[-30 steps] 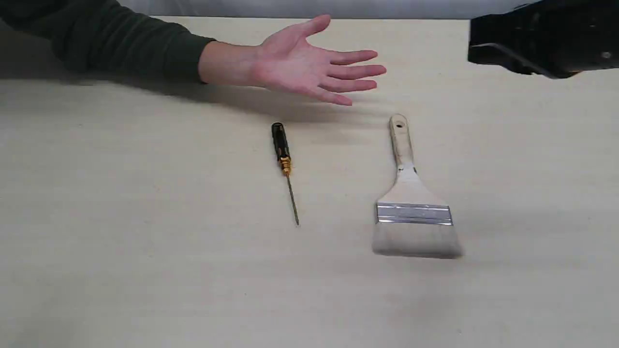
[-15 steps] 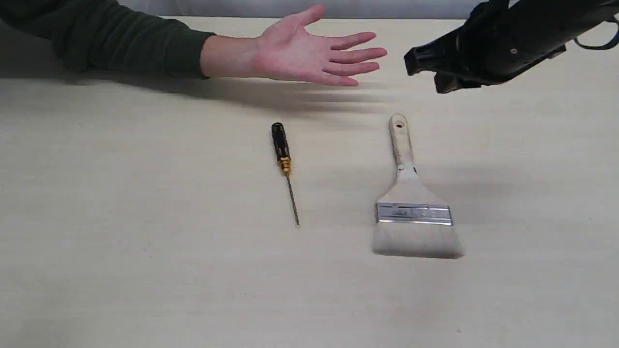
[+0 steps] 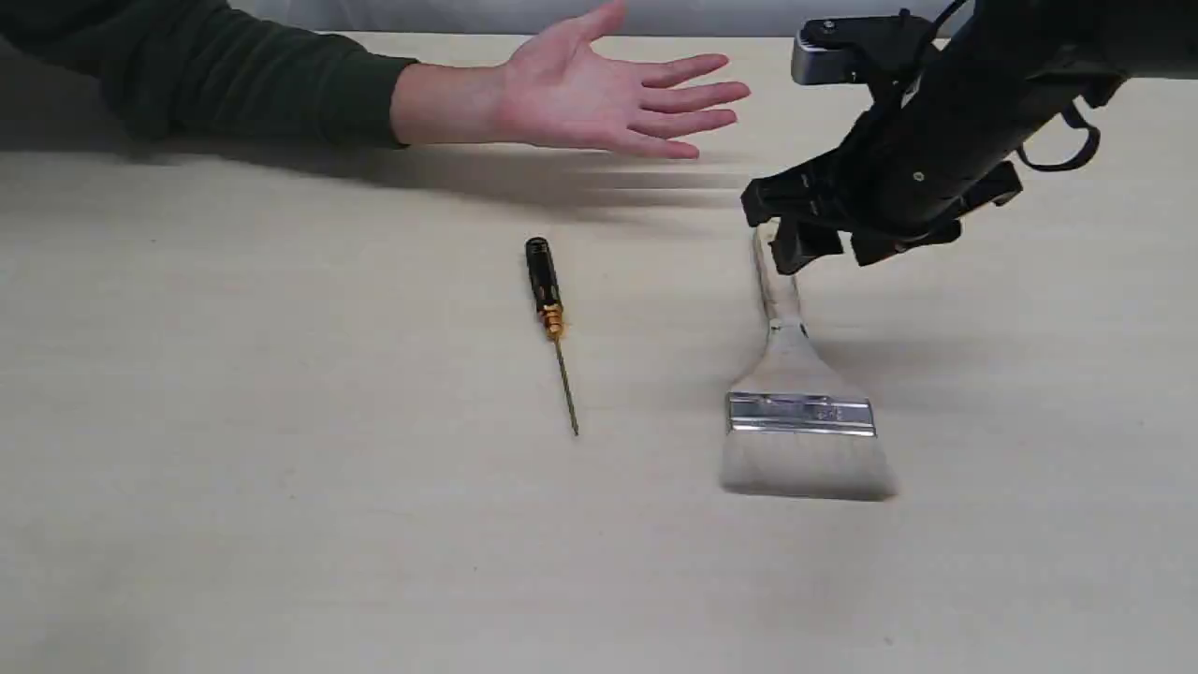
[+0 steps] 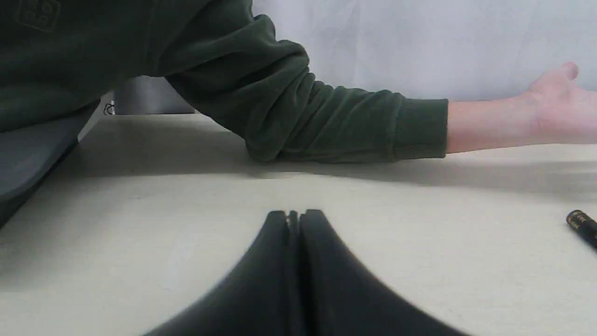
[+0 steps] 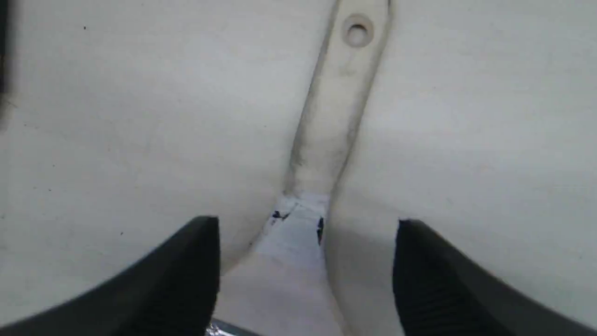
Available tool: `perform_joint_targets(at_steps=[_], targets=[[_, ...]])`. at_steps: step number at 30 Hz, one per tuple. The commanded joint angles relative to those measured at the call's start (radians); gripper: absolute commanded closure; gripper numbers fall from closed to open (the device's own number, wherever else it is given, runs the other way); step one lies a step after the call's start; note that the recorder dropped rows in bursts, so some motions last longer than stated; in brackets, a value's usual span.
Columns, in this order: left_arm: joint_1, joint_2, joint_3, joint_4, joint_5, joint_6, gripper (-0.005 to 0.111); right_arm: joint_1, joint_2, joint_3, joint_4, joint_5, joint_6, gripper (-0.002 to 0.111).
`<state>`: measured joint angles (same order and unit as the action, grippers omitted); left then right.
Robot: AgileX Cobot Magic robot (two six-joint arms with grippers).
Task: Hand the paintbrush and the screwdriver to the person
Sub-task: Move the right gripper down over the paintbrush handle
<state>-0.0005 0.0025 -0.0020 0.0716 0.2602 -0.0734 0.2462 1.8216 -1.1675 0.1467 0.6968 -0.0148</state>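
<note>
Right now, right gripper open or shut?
Open: the right gripper has its fingers apart, one each side of the paintbrush handle, not touching it.

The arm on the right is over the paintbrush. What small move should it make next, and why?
Probably lower the right gripper a little around the paintbrush handle. Its jaws stand open to either side of the handle, seemingly above it. The brush lies flat on the table, and the person's open hand waits.

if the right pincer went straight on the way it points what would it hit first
Probably the paintbrush: the open right pincer aims at its wooden handle, a finger each side; height above it is unclear.
</note>
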Motion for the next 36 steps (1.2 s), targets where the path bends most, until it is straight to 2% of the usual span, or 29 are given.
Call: perform_joint_targets(at_steps=[1, 9, 29, 36], targets=[[-0.005, -0.002, 0.002, -0.004, -0.011, -0.002, 0.107, 0.008, 0.027, -0.023, 0.021, -0.023, 0.001, 0.050], [-0.005, -0.002, 0.002, -0.004, -0.011, -0.002, 0.107, 0.012, 0.134, -0.120, 0.043, 0.054, 0.005, 0.050], [-0.005, -0.002, 0.002, -0.002, -0.011, -0.002, 0.107, 0.012, 0.227, -0.122, 0.043, 0.090, 0.031, 0.050], [-0.005, -0.002, 0.002, -0.002, -0.011, -0.002, 0.107, 0.012, 0.236, -0.122, 0.039, 0.095, 0.038, 0.057]])
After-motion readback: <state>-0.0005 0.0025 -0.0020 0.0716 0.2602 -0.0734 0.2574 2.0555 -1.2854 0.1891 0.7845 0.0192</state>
